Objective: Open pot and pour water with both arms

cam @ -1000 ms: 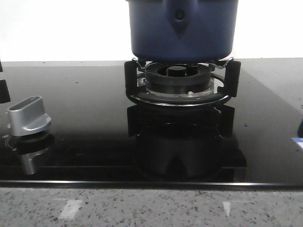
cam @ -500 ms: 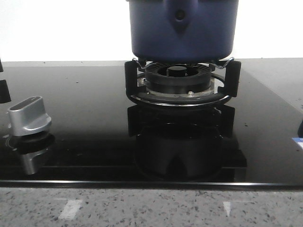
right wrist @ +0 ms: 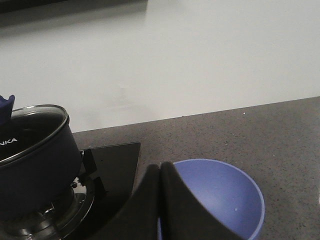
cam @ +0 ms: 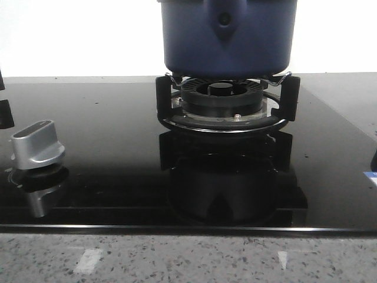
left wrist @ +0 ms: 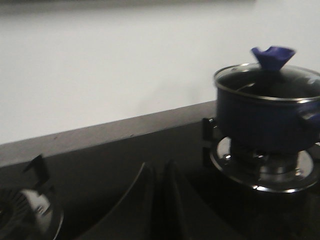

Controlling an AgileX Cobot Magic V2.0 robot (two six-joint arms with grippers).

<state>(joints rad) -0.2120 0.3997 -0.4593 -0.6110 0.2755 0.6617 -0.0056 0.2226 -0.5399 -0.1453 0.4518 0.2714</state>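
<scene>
The dark navy pot [cam: 228, 36] stands on the burner grate [cam: 227, 103], its shield-shaped handle mount and rivet facing the front camera. In the left wrist view the pot [left wrist: 265, 115] carries a glass lid [left wrist: 270, 82] with a blue knob [left wrist: 272, 56]. It also shows in the right wrist view [right wrist: 32, 160]. My left gripper [left wrist: 159, 167] is shut and empty, above the black hob, well away from the pot. My right gripper [right wrist: 160, 167] is shut and empty, above the edge of a light blue bowl [right wrist: 220, 197]. Neither gripper shows in the front view.
A silver stove knob [cam: 36, 144] sits on the glossy black hob [cam: 106, 147] at the front left. A second burner [left wrist: 27, 217] shows in the left wrist view. The speckled grey counter [right wrist: 240, 135] surrounds the hob, with a white wall behind.
</scene>
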